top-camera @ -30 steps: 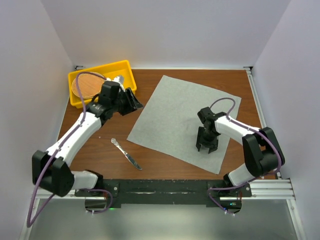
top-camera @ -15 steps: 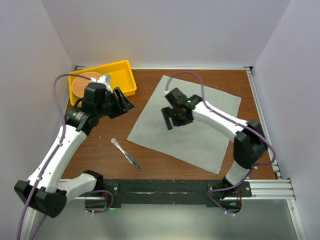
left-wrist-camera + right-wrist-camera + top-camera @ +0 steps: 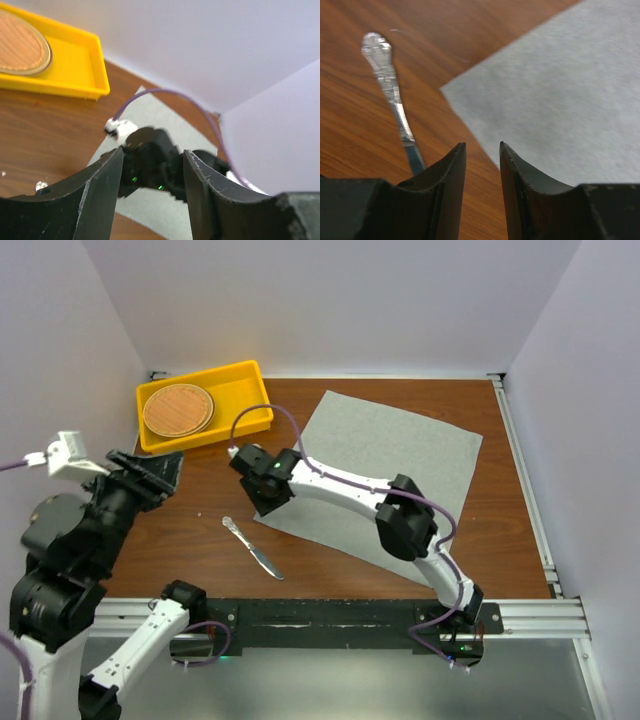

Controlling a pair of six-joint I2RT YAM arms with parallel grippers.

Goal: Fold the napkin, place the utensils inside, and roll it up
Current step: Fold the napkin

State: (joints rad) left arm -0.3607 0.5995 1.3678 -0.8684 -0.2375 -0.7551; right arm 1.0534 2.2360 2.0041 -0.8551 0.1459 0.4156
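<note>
The left arm (image 3: 70,550) is reared up high over the left side of the table (image 3: 190,540), close under the overhead camera, elbow bent and wrist aimed out to the right. The left gripper (image 3: 152,152) hangs in the air well above the wood. Its jaws stand wide apart with nothing between them. Through the gap, its own camera shows the other arm's wrist.

The right arm (image 3: 340,485) is stretched low and long, reaching leftward across the napkin (image 3: 400,465). The right gripper (image 3: 482,145) is down at the napkin's near-left corner. Its jaws are only a narrow gap apart. I can see nothing clamped in them, and the cloth's corner and edge lie just ahead of the fingertips.

There is one napkin. It is grey, spread flat and unfolded, and set at a slant on the middle and right of the table.

There is one knife (image 3: 252,547), lying on bare wood near that same corner but apart from the cloth. It lies diagonally, with its ornate handle end pointing away from the arm bases. In the right wrist view its blade end runs behind the left finger.

There is one yellow tray (image 3: 243,400) at the far-left corner, with one round woven disc (image 3: 177,409) lying in it.
</note>
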